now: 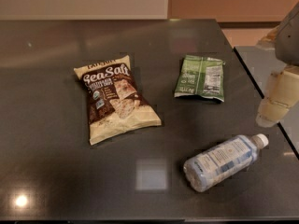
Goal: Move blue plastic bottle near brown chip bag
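The blue plastic bottle (223, 162) lies on its side at the front right of the dark table (56, 171), with its white cap pointing to the upper right. The brown chip bag (114, 97) lies flat left of the middle, with its "Sea Salt" front facing up. It is well apart from the bottle. My gripper (270, 118) hangs at the right edge of the view, above the table's right edge. It is a little above and to the right of the bottle's cap and holds nothing.
A smaller green bag (201, 77) lies flat at the back right, between the gripper and the chip bag. The table's right edge (261, 92) runs diagonally under the gripper, with another grey surface (261, 59) beyond it.
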Available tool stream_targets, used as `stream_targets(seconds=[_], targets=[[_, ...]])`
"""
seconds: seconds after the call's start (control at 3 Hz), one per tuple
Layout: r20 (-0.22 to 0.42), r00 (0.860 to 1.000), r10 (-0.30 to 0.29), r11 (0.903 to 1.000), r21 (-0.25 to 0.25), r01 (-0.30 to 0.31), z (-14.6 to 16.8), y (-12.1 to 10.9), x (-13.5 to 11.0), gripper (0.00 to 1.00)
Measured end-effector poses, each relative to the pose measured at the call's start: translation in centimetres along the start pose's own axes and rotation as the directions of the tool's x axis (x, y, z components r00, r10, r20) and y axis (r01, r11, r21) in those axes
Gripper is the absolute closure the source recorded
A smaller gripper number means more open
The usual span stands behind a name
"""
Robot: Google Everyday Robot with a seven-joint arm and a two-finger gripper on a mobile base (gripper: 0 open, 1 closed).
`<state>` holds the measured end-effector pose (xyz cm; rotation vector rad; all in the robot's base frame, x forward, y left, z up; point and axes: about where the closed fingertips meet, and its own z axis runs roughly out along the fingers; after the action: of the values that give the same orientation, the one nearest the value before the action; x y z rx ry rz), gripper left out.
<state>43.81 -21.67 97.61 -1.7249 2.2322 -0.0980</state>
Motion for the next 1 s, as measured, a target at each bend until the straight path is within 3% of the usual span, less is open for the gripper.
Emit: stream_targets(seconds=[0.67, 1.0], targets=[[0.005, 1.0, -0.025, 0.9996, -0.012, 0.025, 0.0, 0.3, -0.1, 0.0], [0.031, 0.995, -0.094, 0.9942, -0.05, 0.095, 0.9, 2.3, 0.3, 0.0]])
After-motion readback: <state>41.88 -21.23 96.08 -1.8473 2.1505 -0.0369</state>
